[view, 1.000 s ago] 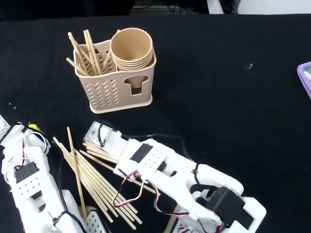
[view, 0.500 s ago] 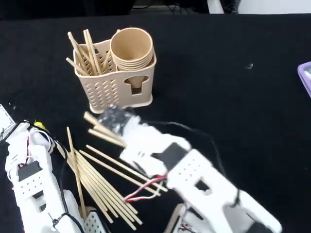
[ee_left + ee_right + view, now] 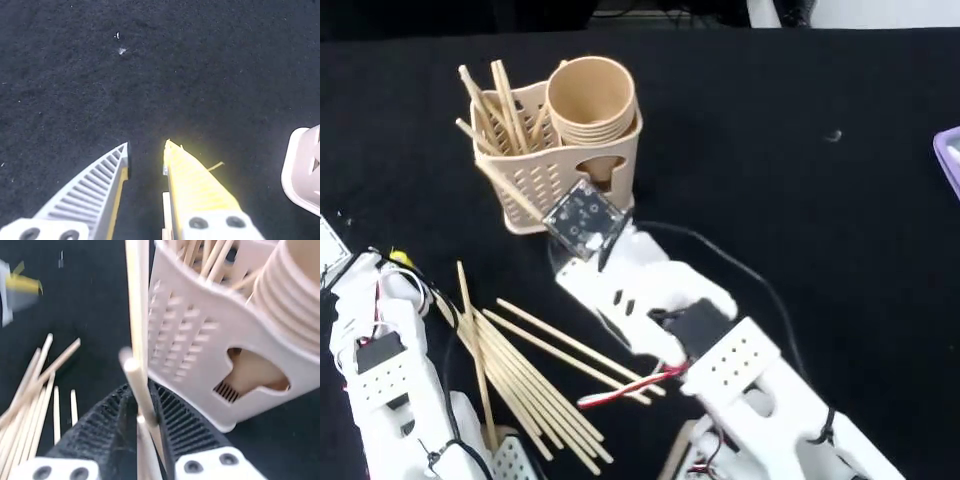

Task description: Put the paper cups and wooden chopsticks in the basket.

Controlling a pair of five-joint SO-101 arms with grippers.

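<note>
A beige perforated basket (image 3: 560, 175) stands at the back left, holding a stack of paper cups (image 3: 592, 100) and several wooden chopsticks (image 3: 498, 105). My right gripper (image 3: 555, 222) is right in front of the basket, shut on a few chopsticks (image 3: 510, 190) that slant up along its front wall. In the right wrist view the black fingers (image 3: 172, 412) of the right gripper (image 3: 141, 390) pinch those sticks (image 3: 137, 315) beside the basket (image 3: 200, 355) and cups (image 3: 295, 300). Several loose chopsticks (image 3: 525, 370) lie on the cloth. My left gripper (image 3: 145, 150) hangs open over bare black cloth.
The left arm (image 3: 375, 360) sits at the near left edge, beside the loose chopstick pile (image 3: 30, 395). A pale rounded edge (image 3: 302, 170) shows at the side of the left wrist view. A purple object (image 3: 950, 155) pokes in at the far right.
My right gripper rose from the loose pile with a few chopsticks and swung forward to the basket's front wall. The left arm shifted only slightly.
</note>
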